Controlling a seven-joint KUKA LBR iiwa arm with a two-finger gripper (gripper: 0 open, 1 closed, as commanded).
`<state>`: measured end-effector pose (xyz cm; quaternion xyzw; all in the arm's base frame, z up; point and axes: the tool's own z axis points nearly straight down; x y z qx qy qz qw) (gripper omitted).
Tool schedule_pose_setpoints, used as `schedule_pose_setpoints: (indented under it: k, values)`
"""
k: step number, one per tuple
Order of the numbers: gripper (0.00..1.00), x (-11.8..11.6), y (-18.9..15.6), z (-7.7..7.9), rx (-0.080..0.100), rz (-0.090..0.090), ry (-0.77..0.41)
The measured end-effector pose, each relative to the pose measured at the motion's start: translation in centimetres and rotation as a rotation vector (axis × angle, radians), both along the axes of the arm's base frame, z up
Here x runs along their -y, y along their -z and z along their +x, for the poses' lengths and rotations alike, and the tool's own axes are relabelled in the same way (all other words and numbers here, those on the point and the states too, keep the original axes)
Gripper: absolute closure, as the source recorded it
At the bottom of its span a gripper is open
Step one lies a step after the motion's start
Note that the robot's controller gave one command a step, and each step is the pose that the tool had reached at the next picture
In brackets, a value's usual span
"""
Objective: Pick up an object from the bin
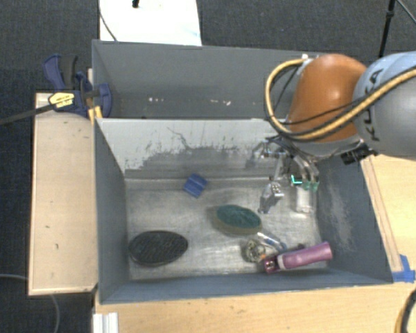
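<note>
My gripper (286, 200) hangs in the right half of the bin, above the floor near the back wall. Its two fingers stand apart, open, with nothing between them. A dark green oval pad (237, 218) lies just left of and below the left fingertip (269, 201). Further toward the front edge sit a small shiny metal piece (256, 247) and a purple tube with a dark red cap (301, 257), lying on its side.
A small blue cube (195, 184) rests near the back wall, left of centre. A black oval brush-like thing (157, 247) lies at the front left. The arm with its orange cover and cables reaches in from the right over the bin's right wall.
</note>
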<state>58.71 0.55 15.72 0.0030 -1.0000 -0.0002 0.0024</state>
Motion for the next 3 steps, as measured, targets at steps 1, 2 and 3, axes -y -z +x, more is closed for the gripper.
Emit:
schedule_pose_setpoints:
  k: [1,2,3]
  values:
    - [0.0,-2.9,7.5,-4.5,-0.015,0.001,0.12]
    - [1.0,-2.8,7.2,-4.1,-0.001,0.001,0.122]
    - [1.0,-1.6,-10.1,-4.5,0.016,0.0,-0.062]
